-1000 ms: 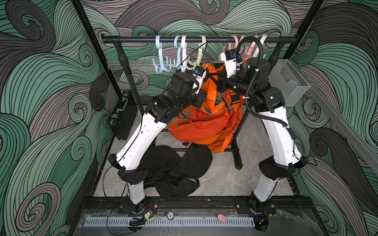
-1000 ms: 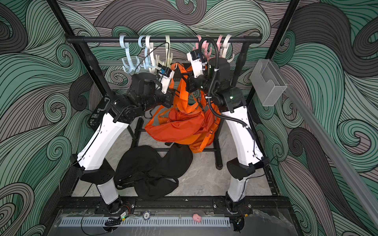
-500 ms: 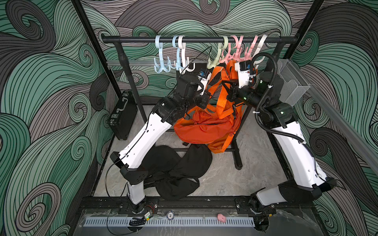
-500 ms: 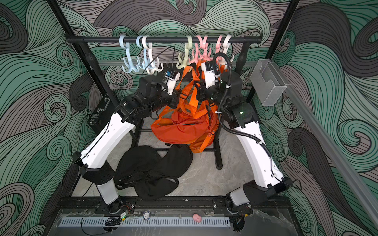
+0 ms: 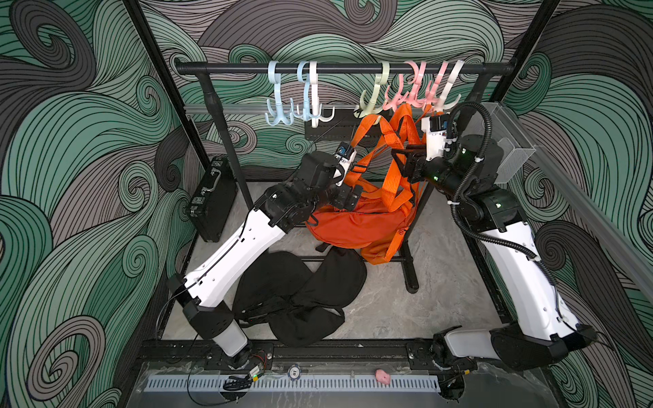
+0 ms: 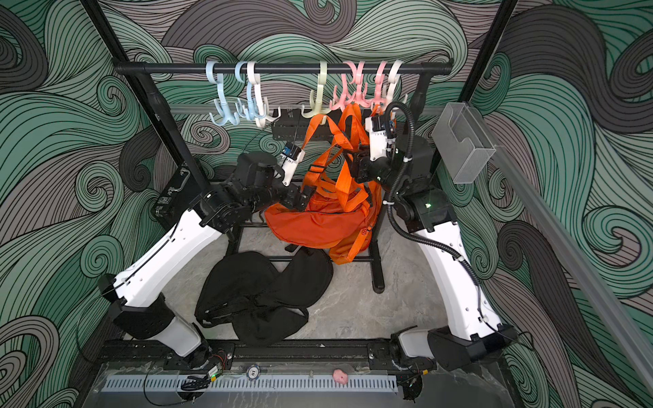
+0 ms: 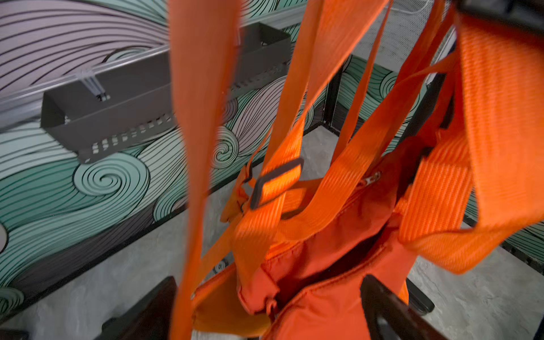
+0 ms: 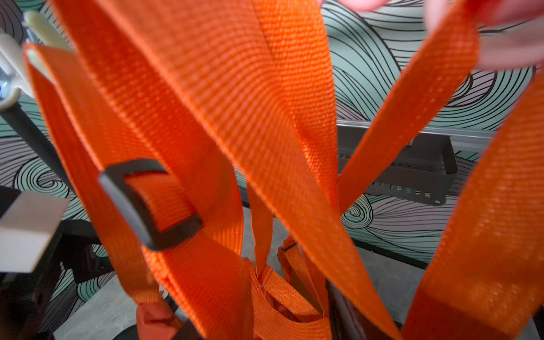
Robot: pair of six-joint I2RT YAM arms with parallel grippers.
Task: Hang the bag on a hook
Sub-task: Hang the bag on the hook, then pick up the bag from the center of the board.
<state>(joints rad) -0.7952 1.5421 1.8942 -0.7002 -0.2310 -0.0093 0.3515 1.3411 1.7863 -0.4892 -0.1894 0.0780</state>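
Note:
The orange bag [image 5: 357, 226] [image 6: 318, 222] hangs under the black rail [image 5: 229, 68]. One strap is looped over the pale green hook [image 5: 375, 102], and other straps run up to the pink hooks [image 5: 411, 95]. My left gripper [image 5: 353, 196] [image 7: 270, 306] is open at the bag's left side, with the bag's body [image 7: 338, 294] loose between its wide jaws. My right gripper [image 5: 401, 164] [image 8: 265, 321] is open among the hanging straps [image 8: 235, 88], a little below the hooks. The straps partly hide its fingers [image 8: 343, 312].
A black bag [image 5: 300, 296] lies on the floor in front of the rack. A black case [image 5: 212, 201] stands at the left, and a clear bin [image 5: 509, 141] is on the right rail. Blue and white hooks [image 5: 279, 106] hang further left. A dark tray [image 5: 328, 130] is mounted on the back wall.
Both grippers were shut on the straps and have opened. The straps went up onto the hooks, and the left gripper has dropped down beside the bag's body.

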